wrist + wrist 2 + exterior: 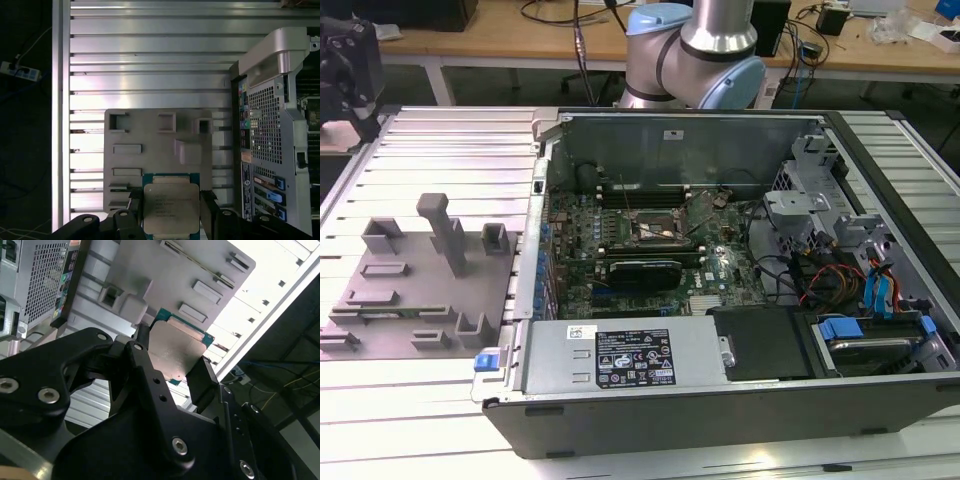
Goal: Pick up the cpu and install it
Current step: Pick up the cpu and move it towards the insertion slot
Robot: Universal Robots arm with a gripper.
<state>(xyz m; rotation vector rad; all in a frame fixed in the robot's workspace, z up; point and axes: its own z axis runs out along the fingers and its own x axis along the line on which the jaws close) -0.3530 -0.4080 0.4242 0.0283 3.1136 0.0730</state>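
Claw [171,198]: clamping cpu [171,212] by opposite edges, hovering over grey holder tray [150,132]. Advice: keeping chip level, grip firm, underside untouched.

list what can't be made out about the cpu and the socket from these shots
- Underside of the cpu: it faces away from the camera in both wrist views, so its contacts are hidden.
- Its edges: one is cut off by the picture's edge in the first wrist view; the gripper covers two sides in the second wrist view.
- The socket in the exterior view: too small to judge its pins.
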